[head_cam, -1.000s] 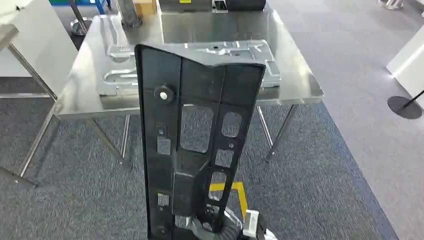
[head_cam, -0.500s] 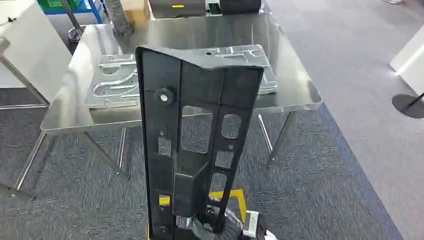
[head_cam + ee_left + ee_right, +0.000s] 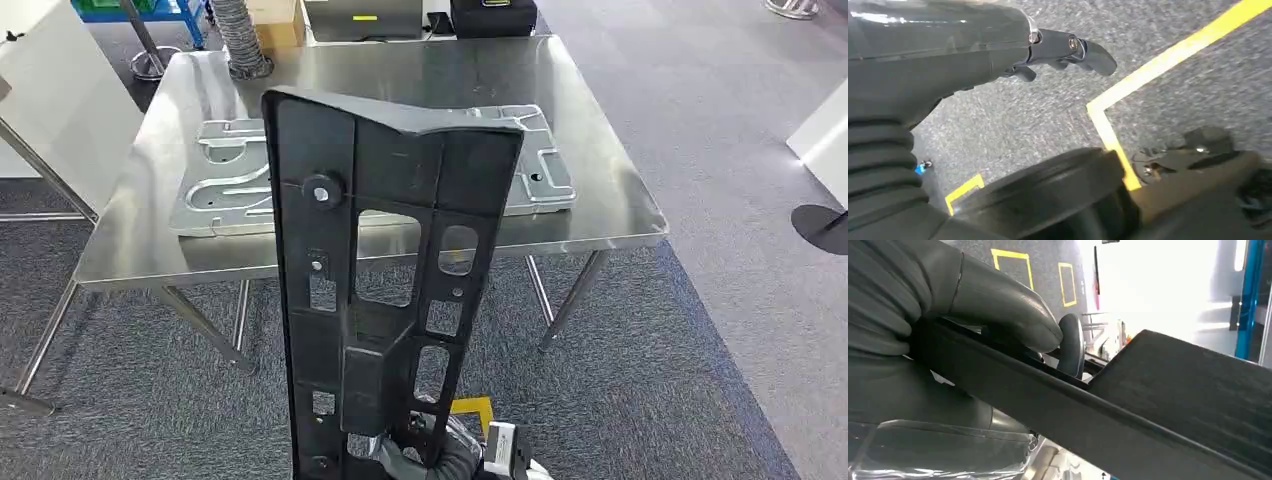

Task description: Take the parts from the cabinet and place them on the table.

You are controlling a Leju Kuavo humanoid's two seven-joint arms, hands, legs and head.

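Above the right hand (image 3: 948, 325), a tall black plastic panel with rectangular cut-outs (image 3: 385, 290) is held upright, gripped at its lower end with the thick thumb pressed over its edge. Beyond the panel, the square stainless-steel bench (image 3: 610, 190) is seen nearer and more squarely framed than a second ago, while the panel keeps its place against the hand; the whole picture has shifted, so the change is read as the robot's own approach, not as a move of the things. It is judged that carrying is nearly over and that setting down comes next. A flat pressed silver sheet-metal part (image 3: 230, 185) already lies on the bench, beyond the panel's top.

The grip itself is revealed by the right wrist view, where thumb and fingers are closed on the panel's rim. The left hand (image 3: 1063, 50) is shown by its own wrist view over grey carpet and yellow floor tape (image 3: 1158, 60), holding nothing, its fingers loosely bent.
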